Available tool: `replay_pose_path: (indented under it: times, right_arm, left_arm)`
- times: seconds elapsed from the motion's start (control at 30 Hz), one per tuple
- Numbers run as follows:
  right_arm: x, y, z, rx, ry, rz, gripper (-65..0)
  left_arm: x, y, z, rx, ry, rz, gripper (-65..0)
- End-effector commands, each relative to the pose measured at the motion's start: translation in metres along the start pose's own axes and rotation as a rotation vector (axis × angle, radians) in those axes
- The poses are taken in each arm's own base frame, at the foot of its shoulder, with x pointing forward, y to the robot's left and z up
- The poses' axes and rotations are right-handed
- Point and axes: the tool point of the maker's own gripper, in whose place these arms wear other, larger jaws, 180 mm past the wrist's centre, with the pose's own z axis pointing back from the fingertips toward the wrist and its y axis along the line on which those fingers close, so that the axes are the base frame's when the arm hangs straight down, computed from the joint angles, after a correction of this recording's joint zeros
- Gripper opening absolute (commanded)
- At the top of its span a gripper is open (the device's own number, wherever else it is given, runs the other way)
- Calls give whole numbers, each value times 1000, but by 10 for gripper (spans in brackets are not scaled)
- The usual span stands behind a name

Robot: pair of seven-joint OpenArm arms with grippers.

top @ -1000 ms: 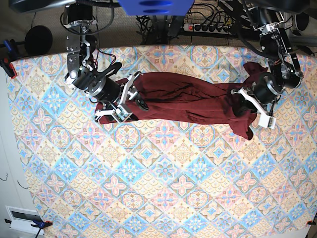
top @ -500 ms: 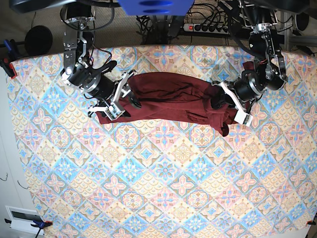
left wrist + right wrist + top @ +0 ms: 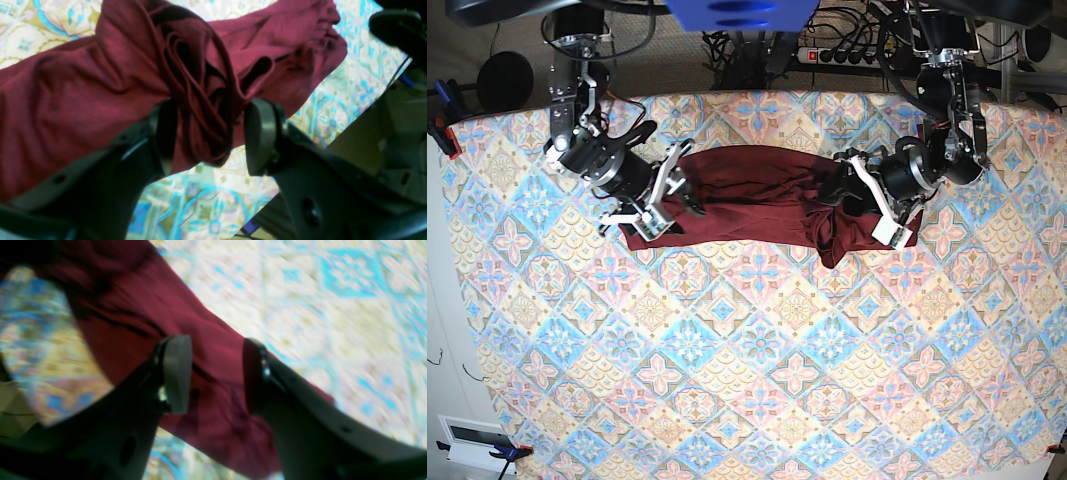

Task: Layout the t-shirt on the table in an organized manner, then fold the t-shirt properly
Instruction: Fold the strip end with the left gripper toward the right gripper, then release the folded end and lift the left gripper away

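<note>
The dark maroon t-shirt lies as a long bunched band across the far part of the table. Its right end is folded back and crumpled. My left gripper sits over that crumpled end. In the left wrist view its jaws stand open around a twisted roll of t-shirt; the cloth leans on one pad and is apart from the other. My right gripper is open over the band's left end. In the right wrist view, t-shirt shows between the spread fingers of the gripper.
A power strip and cables lie behind the table's far edge. A black round object and a clamp are at the far left corner. A white box sits off the near left corner.
My left arm carried the shirt's right end leftward, doubling it back over the band, and its jaws came apart. My right gripper drifted slightly up and left, still open.
</note>
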Motion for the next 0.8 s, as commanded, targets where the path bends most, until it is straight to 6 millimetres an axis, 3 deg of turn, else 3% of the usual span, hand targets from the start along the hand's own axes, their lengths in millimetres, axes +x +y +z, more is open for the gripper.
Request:
replay_pose_path:
  times: [0.0,0.17,0.37,0.6,0.77]
  right_arm:
    - [17,-2,3,-4,-61,8,-411]
    - [16,-2,3,-3,-60,7,-411]
    - [17,0,2,3,-61,9,-411]
    - [17,1,2,5,-61,10,-411]
    - [17,1,2,5,-61,10,-411]
  left_arm:
    - [19,-1,12,4,-63,-38,-327]
    - [24,16,51,49,-124,-20,-327]
    - [-9,54,94,165,-16,-20,-326]
    - [-45,72,111,233,123,-30,-326]
    - [-58,89,117,335,194,-69,-326]
